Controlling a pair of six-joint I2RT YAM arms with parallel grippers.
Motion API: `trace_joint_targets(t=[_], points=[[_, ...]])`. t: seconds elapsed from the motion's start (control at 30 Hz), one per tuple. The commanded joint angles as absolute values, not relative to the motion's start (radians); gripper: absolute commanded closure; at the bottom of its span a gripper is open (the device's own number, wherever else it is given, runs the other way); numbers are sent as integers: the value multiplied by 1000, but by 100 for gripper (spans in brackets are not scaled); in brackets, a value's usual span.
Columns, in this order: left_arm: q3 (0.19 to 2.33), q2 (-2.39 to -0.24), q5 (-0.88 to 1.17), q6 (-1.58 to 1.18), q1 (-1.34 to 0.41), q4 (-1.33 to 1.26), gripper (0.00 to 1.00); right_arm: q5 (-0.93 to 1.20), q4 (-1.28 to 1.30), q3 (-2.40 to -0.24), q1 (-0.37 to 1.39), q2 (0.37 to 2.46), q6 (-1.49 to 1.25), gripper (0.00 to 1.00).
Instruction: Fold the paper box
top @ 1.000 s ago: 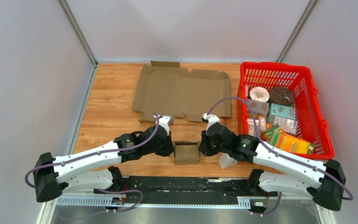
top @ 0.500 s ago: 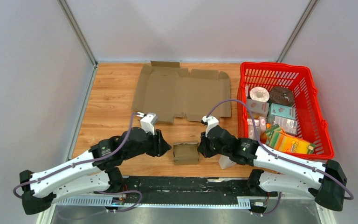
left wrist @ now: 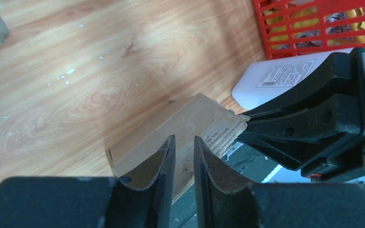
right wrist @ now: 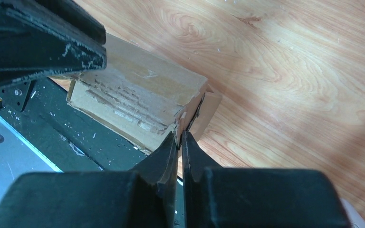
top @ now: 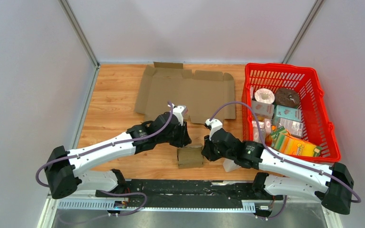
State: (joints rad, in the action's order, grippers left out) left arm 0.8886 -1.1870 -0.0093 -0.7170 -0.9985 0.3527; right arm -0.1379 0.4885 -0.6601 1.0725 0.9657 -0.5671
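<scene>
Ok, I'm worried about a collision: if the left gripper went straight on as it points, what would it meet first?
Probably the small cardboard box, directly ahead of the left gripper; the right gripper lies just beyond it. How near the box is remains unclear.

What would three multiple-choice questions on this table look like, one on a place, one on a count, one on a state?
1. Where does the red basket stand?
A) at the table's left side
B) at the table's right side
C) in the middle of the near edge

2. How many cardboard pieces lie on the table?
A) one
B) four
C) two

3. How is the large cardboard sheet?
A) flat, unfolded
B) folded into a box
C) rolled up

Key: B, the basket fills the right side in the top view; C, there is the sheet plus the small box by the near edge; A, its flaps lie spread on the wood.
</scene>
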Motion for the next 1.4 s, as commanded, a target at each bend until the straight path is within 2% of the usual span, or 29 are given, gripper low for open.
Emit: trace_joint_targets(t=[0.0,0.1,0.23,0.33,0.57,0.6,0.83,0.93,1.1,1.37], points=[[879,-1167,31,-715,-1032,250,73,-169,534,-684,1080,956,-554,89],[833,-1163,32,-742,-1043,218,73,-173,558,-701,1081,954,-558,84],[776,-1172,29,-796,-1054,160,74,-175,630,-733,1081,927,-571,56],[759,-1181,14,-811,-1071,146,75,-178,699,-738,1085,850,-595,45],[778,-1187,3,-808,-1097,155,75,-103,741,-719,1094,764,-621,35],[788,-1184,3,-805,-1098,164,75,-104,755,-729,1094,773,-627,35],[810,-1192,-5,-810,-1103,187,75,-138,749,-681,1181,814,-673,81],[810,-1204,-5,-824,-1126,172,76,-143,668,-655,1250,848,-689,91],[804,-1226,-12,-845,-1155,164,77,-218,445,-585,1298,923,-771,100],[782,-1194,-77,-865,-1183,198,78,-348,361,-621,1296,1000,-739,99]])
